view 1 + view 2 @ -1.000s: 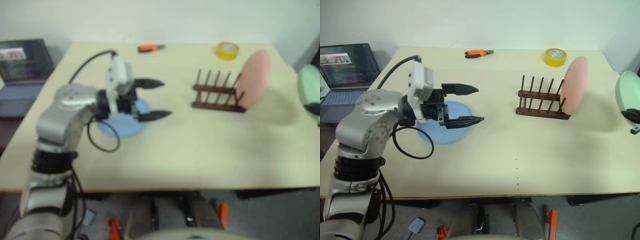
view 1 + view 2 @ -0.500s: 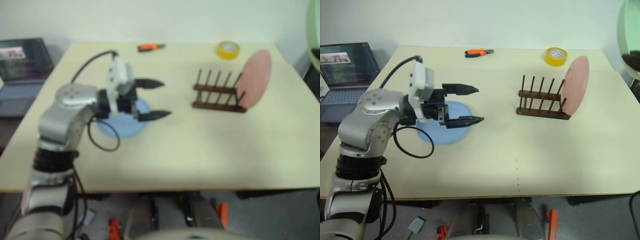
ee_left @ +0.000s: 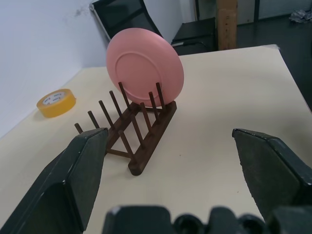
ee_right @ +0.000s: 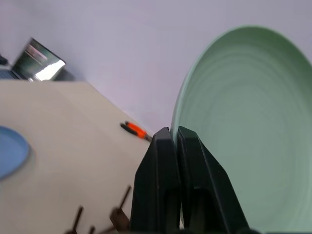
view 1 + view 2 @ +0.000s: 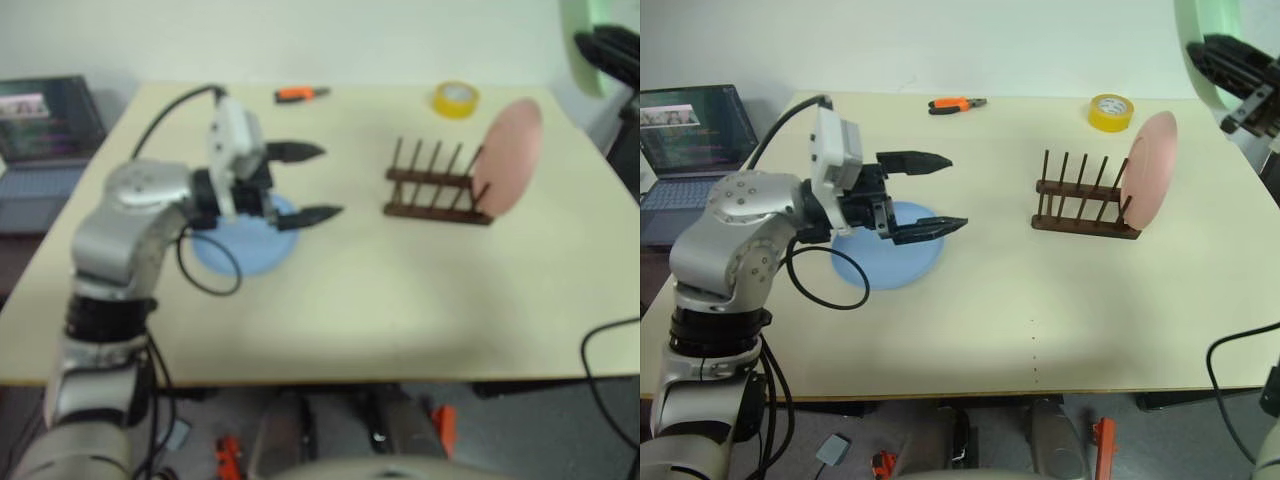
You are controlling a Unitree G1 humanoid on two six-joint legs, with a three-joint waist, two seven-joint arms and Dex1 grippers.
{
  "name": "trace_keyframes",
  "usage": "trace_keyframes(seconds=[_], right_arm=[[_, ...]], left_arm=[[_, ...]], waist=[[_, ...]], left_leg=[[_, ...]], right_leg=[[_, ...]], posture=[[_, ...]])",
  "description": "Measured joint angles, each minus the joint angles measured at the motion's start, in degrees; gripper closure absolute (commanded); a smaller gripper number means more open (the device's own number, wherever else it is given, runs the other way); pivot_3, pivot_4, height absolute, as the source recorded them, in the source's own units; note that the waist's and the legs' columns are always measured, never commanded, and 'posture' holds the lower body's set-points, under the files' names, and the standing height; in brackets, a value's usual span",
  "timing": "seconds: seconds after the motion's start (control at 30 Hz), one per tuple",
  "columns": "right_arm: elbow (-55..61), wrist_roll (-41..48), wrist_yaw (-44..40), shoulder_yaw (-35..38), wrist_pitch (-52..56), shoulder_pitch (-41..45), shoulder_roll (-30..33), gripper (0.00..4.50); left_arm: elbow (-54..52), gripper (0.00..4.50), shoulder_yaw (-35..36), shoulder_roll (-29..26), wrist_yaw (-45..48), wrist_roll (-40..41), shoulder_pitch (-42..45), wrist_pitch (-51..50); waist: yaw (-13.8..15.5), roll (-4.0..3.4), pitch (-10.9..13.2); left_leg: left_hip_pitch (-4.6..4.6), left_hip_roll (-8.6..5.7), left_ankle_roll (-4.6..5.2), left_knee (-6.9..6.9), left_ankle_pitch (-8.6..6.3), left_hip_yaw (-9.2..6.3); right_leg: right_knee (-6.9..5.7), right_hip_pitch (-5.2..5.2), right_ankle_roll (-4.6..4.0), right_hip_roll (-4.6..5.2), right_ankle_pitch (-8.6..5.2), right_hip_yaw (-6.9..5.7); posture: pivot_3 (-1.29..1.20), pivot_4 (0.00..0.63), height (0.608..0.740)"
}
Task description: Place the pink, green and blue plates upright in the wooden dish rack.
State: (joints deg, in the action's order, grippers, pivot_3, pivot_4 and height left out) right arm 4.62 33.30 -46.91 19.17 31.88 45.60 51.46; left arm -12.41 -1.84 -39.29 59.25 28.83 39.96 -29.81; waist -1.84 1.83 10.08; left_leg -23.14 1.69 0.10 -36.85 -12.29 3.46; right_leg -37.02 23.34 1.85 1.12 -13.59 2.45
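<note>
Head views: no readable writing. L gripper [image 5: 925, 193] spread wide, empty, hovering well above blue plate [image 5: 887, 259] flat on table [image 5: 1040, 310]. Wooden dish rack [image 5: 1085, 205] well off past its tips, pink plate [image 5: 1150, 168] upright in far end slot; other slots free. R gripper [image 5: 1232, 68] up high near table's far corner, pressed onto green plate [image 5: 1200, 50] rim.

L wrist: rack between fingers [image 3: 73, 180], bare table around.

R wrist: green plate [image 4: 243, 126] pinched at edge.

This looks like a robotics lab or test room: a plain cream desk [image 5: 1060, 320] against a bare white wall [image 5: 970, 45], an open laptop [image 5: 685, 135] showing code at the side, orange pliers [image 5: 958, 103] and a yellow tape roll [image 5: 1110, 112] on top, loose cables below.
</note>
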Motion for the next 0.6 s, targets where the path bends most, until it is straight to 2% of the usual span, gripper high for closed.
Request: trace_keyframes(seconds=[0.23, 0.6], right_arm=[[-0.2, 7.42, 6.39, 0.14, 4.88, 1.6, -10.69, 4.44], [-1.52, 15.16, 13.27, 2.48, 9.97, 1.43, -17.0, 4.44]], left_arm=[[-1.63, 0.0, 0.26, -0.82, -0.98, 0.14, -1.69, -0.32], [-3.13, 0.0, 1.5, -1.34, -1.73, 0.38, -2.92, -1.33]], waist=[[0.04, 0.0, 0.0], [0.06, 0.0, 0.0]], left_leg=[[-0.23, 0.01, 0.0, -0.02, 0.0, -0.05], [-0.4, 0.01, 0.01, -0.01, 0.0, -0.08]], right_leg=[[-0.02, 0.18, 0.17, 0.02, 0.12, -0.03], [0.01, 0.32, 0.09, 0.0, 0.18, -0.1]], posture=[[0.0, 0.15, 0.74], [0.0, 0.15, 0.74]])
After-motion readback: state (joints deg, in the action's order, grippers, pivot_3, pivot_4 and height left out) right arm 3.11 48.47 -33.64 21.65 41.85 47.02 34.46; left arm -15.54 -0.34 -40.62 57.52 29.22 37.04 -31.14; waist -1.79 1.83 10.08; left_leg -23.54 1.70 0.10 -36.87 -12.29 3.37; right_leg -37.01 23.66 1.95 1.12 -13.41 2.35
